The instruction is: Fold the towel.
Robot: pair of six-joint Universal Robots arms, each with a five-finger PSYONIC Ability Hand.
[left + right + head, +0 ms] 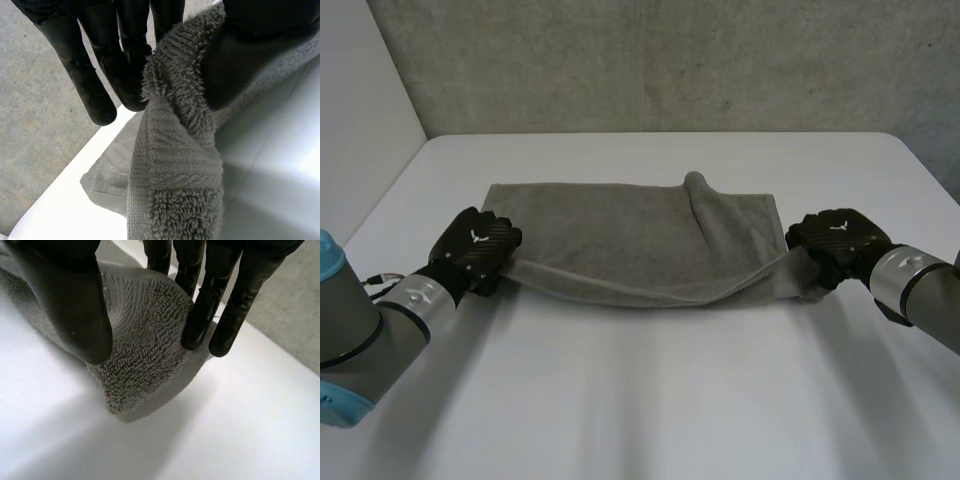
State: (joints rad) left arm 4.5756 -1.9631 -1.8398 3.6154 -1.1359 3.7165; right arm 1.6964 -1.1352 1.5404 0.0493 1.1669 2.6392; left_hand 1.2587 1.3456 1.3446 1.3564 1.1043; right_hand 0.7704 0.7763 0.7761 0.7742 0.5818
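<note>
Towel: we see the grey towel point(620, 235) across the middle of the frame, its far part flat on the white table point(640, 400), its near edge raised and sagging.
Left hand: at centre left, our left hand point(475, 245) pinches one near corner between thumb and fingers.
Right hand: at centre right, our right hand point(835, 240) pinches the other likewise.
Why: we judge both corners are lifted to carry them over the far edge.
Room: a grey wall point(670, 60) runs along the top.

Soft, even light brightens the white surface point(640, 420) — the towel point(620, 240) throws a pale, diffuse shadow towards the near edge. In both wrist views the lifted towel shades the surface beneath
</note>
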